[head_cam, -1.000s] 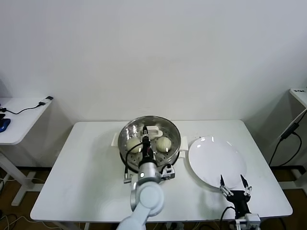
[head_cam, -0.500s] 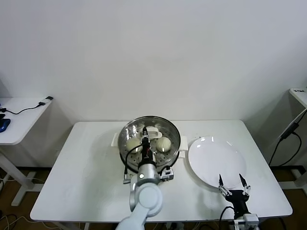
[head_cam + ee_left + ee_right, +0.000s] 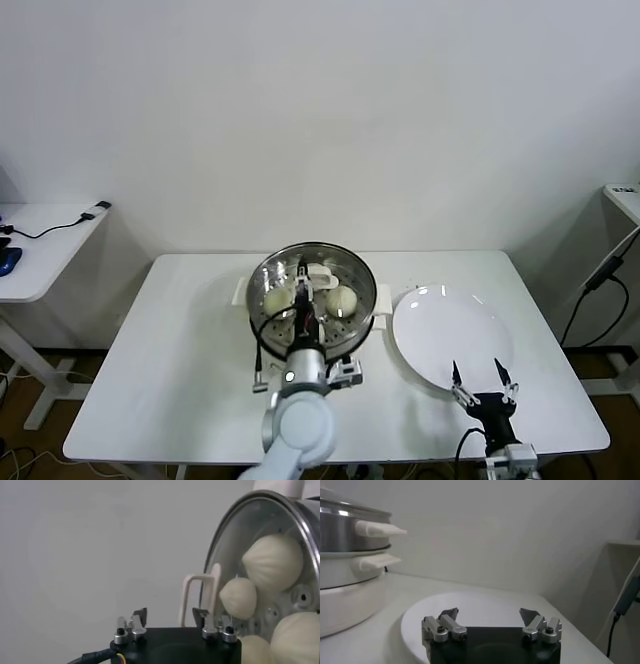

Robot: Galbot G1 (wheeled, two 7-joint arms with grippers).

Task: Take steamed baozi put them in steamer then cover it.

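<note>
Left arm (image 3: 297, 425) — rounded pale-grey shell, black cable looping beside it. Both grippers (image 3: 490, 621) are black blocks — silver finger brackets, small dark screws, dark pointed tips.

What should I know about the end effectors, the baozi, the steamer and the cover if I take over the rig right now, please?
Left end effector: open, over the steamer, around the cover's white handle, not gripping it.
Right end effector: open, idle at the near edge of the white plate, which holds nothing.
Baozi: four visible in the steamer through the glass cover, which sits on top.
Done: baozi loaded, cover on.
Left: probably only to withdraw the left arm.
</note>
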